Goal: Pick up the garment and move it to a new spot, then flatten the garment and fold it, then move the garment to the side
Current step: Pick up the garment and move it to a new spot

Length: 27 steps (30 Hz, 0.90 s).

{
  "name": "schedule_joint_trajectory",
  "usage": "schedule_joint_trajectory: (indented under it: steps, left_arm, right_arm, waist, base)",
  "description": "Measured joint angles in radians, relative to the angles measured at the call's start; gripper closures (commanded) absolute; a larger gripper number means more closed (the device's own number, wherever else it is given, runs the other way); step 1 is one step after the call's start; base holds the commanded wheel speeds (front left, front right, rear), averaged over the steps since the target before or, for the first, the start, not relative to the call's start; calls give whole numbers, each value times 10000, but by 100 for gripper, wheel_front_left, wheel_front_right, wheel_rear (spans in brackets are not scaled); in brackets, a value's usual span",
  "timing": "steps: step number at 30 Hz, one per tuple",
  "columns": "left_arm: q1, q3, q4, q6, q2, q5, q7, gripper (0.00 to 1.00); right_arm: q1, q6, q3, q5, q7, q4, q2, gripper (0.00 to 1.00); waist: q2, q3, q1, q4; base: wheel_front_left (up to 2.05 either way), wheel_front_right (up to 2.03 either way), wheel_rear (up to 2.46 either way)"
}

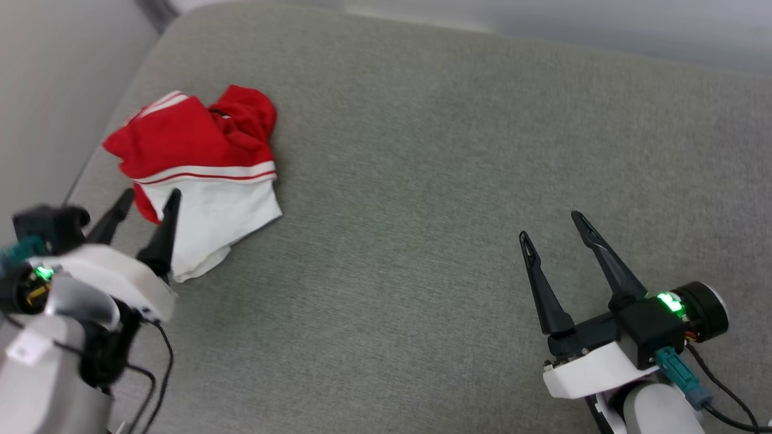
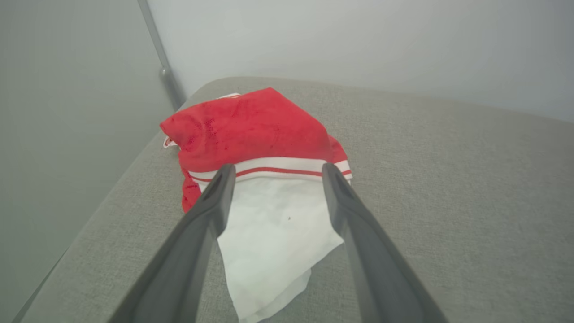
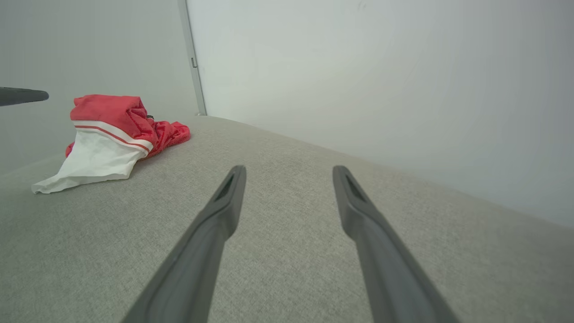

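The red jersey T-shirt (image 1: pixel 181 141) is lying bunched in a heap near the far left corner of the grey cushioned surface (image 1: pixel 434 181), close to the wall (image 1: pixel 48 90). One white sleeve (image 1: pixel 226 211) is spilling out flat toward the robot below a red-and-white striped band (image 1: pixel 205 175). The left gripper (image 1: pixel 151 194) is poised at the shirt's near edge, fingers spread apart and empty, pointing at that sleeve. The right gripper (image 1: pixel 550 226) is waiting well apart over bare upholstery, fingers likewise parted with nothing between them. To my eye the shirt is looking light, soft and limp, so it will likely be sagging and unfurling once lifted. Pinching the thicker striped seam or a raised red fold seems safer than the thin sleeve edge, which could slip free.
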Motion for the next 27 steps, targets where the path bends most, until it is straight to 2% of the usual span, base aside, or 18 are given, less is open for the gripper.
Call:
schedule_joint_trajectory:
  steps: [6,9,12,14,17,23,24,25,26,27]
  left_arm:
    - [-1471,-729,500,0,1630,-2071,3018,0]
    - [-2001,-1001,895,0,2176,-3346,4780,0]
    - [-2488,-1085,1145,0,2694,-4232,6011,0]
    - [-2685,-1300,1250,0,3012,-4456,6583,0]
    - [-2811,-1672,1492,0,3195,-4736,7267,0]
    - [-3229,-2061,2077,-27,3402,-4930,7609,0]
    - [-3256,-2128,2121,-27,3415,-4978,7601,22]
    - [-3269,-2199,2163,-27,3440,-5041,7576,75]
    - [-3306,-2251,2234,-25,3444,-5150,7582,100]
    - [-3327,-2326,2266,-21,3463,-5254,7586,100]
  right_arm:
    - [-217,-2,-69,-253,0,-174,-17,0]
    - [-305,-2,-150,-360,0,-238,-23,0]
    - [-440,0,-142,-410,0,-353,-17,0]
    - [-453,-2,-188,-426,0,-397,-19,0]
    - [-568,-2,-251,-481,0,-428,-17,0]
    - [-664,0,-247,-485,-2,-454,-4,0]
    - [-681,0,-253,-487,-2,-454,-2,0]
    - [-704,0,-253,-502,-2,-453,-2,0]
    - [-730,0,-267,-508,-2,-449,-2,0]
    - [-762,0,-276,-527,-2,-433,-4,0]
  waist:
    - [0,971,0,-488]
    - [0,1441,1,-733]
    - [0,1873,1,-980]
    - [0,2139,1,-1143]
    - [0,2493,0,-1363]
    - [0,2933,-1,-1658]
    - [0,2951,-2,-1686]
    - [0,2952,-2,-1705]
    - [0,2939,-2,-1715]
    - [0,2915,-2,-1725]
  base:
    - [0,0,0]
    - [0,0,0]
    - [0,0,0]
    - [0,0,0]
    - [0,0,0]
    - [0,0,0]
    - [0,0,0]
    - [0,0,0]
    - [0,0,0]
    - [0,0,0]
